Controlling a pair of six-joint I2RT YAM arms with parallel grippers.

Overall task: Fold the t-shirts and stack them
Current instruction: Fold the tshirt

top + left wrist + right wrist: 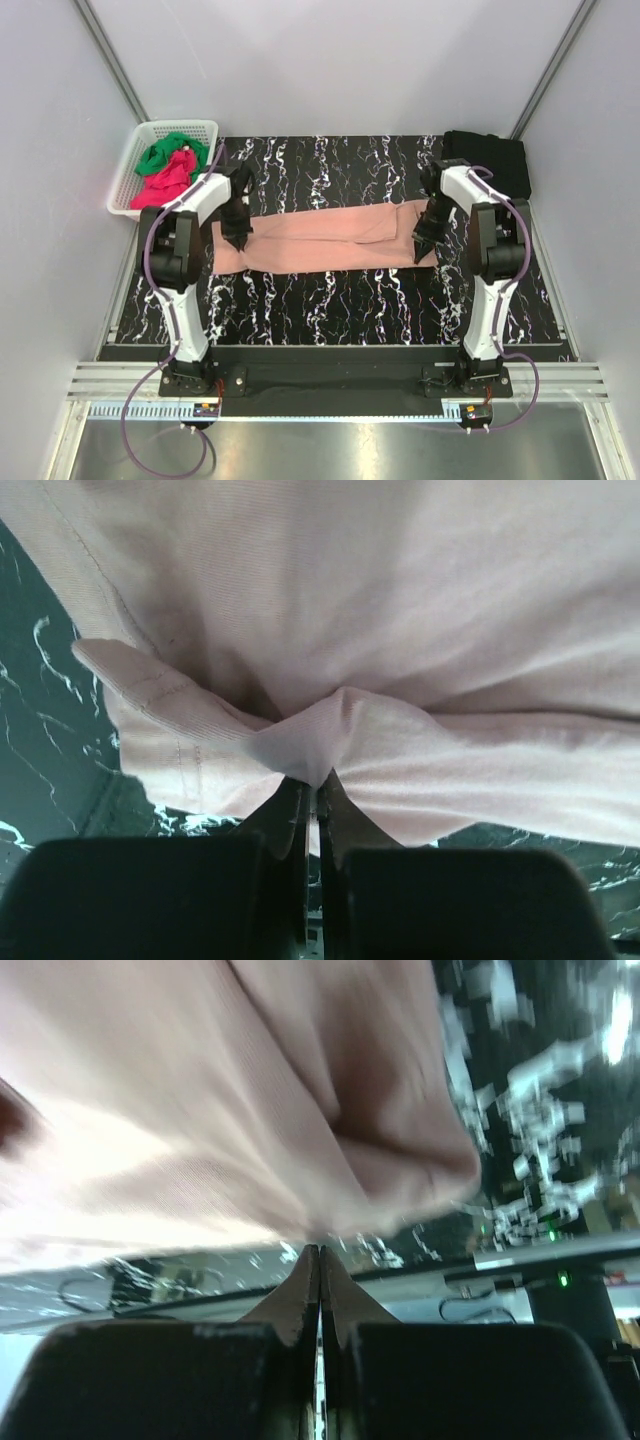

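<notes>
Lying as a long folded strip across the table [330,300], salmon-pink t-shirt [330,238]: light, limp, crease-prone cloth, best taken at its end hems, where jaws of left gripper [238,240] and right gripper [423,244] are closed, pinching fabric.

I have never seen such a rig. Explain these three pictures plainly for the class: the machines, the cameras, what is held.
Two robot arms stand side by side. One picture looks down from above; the other two come from cameras on each wrist. On the black marbled table lies a pink t-shirt. The left gripper and right gripper are shut, each pinching one end of it. A white basket holds a green shirt and a red shirt; a black shirt lies far right.
</notes>
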